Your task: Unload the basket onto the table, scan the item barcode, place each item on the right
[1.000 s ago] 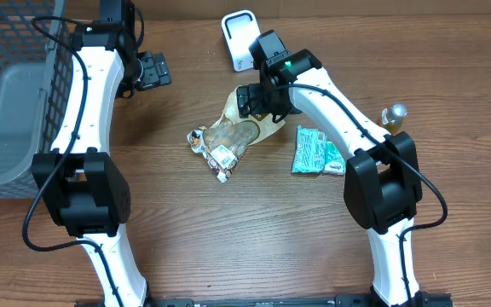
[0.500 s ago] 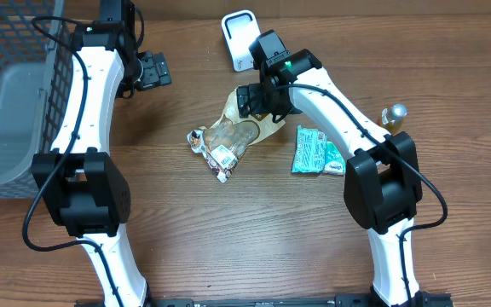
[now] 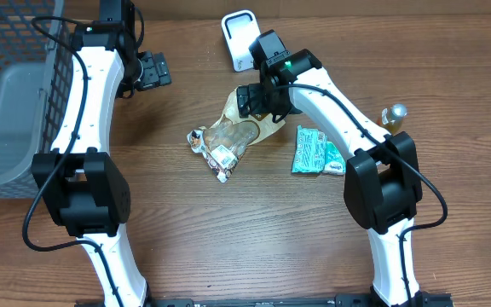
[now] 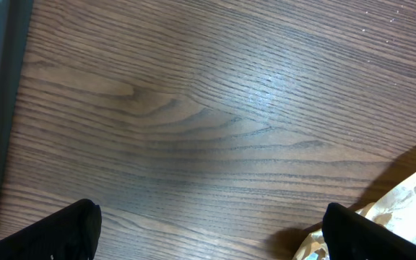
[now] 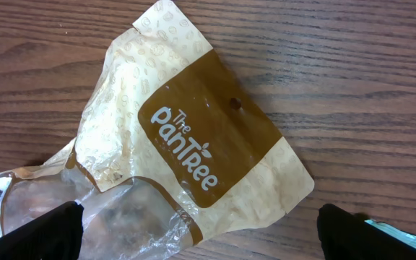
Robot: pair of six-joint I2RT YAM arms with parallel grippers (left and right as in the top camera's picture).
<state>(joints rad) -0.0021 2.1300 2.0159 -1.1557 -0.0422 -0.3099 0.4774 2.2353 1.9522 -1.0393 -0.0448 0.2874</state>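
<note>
A tan and brown "The Pantree" bag (image 3: 239, 130) with a clear window lies flat at the table's middle, and it fills the right wrist view (image 5: 193, 137). A white label (image 3: 221, 159) is on its near end. My right gripper (image 3: 261, 106) hangs open just above the bag's far end, its fingertips (image 5: 43, 232) apart on either side of the bag, with nothing held (image 5: 208, 242). My left gripper (image 3: 150, 70) is open over bare wood at the back left (image 4: 208, 238); a corner of the bag (image 4: 410, 209) shows by its right finger. A white scanner (image 3: 241, 38) stands at the back.
A grey wire basket (image 3: 7, 94) takes up the left edge. A green packet (image 3: 315, 150) lies to the right of the bag, its edge showing in the right wrist view (image 5: 403, 231). A small metal-capped object (image 3: 393, 114) stands further right.
</note>
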